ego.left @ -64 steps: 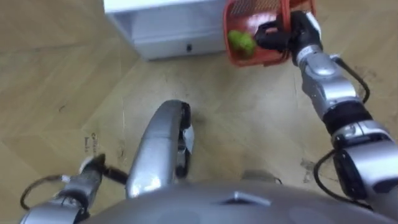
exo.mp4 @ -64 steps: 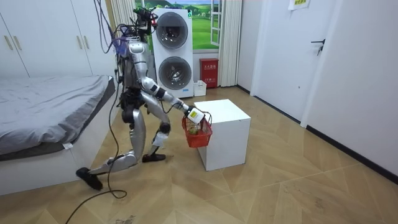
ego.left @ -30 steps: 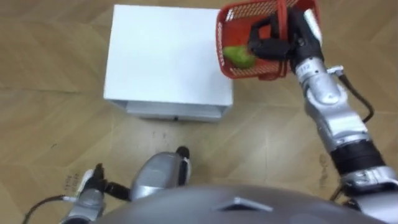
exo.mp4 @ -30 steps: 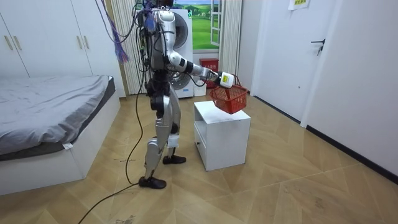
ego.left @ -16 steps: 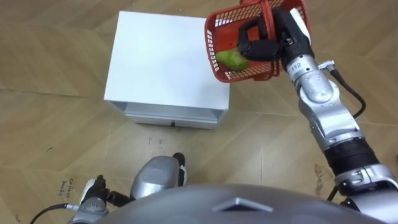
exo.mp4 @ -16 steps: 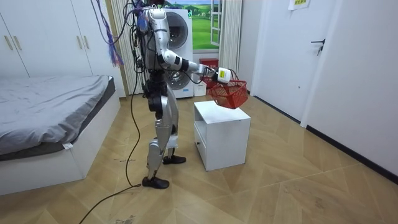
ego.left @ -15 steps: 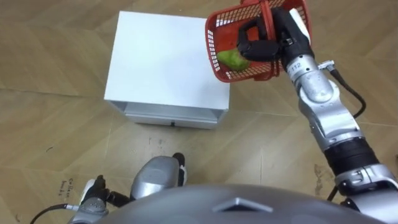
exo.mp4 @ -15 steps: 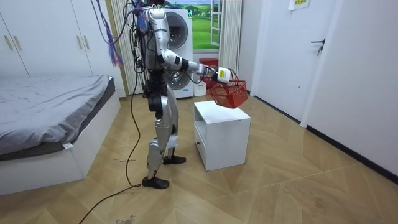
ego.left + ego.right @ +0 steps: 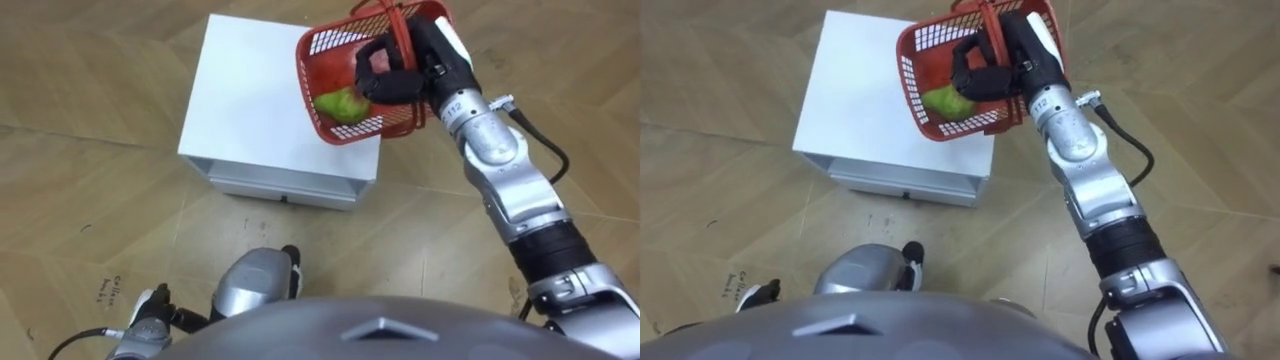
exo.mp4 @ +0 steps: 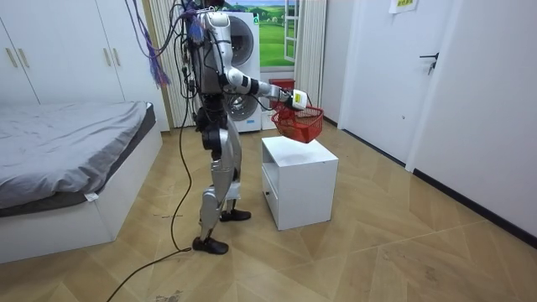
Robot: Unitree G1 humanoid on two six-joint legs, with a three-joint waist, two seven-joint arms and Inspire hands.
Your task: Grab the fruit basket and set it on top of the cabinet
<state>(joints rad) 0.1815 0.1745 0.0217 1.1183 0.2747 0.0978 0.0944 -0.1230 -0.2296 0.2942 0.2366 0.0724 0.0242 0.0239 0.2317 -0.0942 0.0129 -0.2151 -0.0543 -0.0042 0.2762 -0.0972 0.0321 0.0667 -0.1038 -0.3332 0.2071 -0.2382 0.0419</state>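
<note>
Nearest, low beside the leg: left hand (image 9: 148,308), idle, open and empty. Further out, at the end of a forward-stretched arm: right hand (image 9: 392,78) curled round the handle of the red fruit basket (image 9: 372,126), carried in the air, apart from the white cabinet (image 9: 250,100) under it. Judged lifted already, with the green fruit (image 9: 340,103) lying low inside, likely because of the basket's tilt.
</note>
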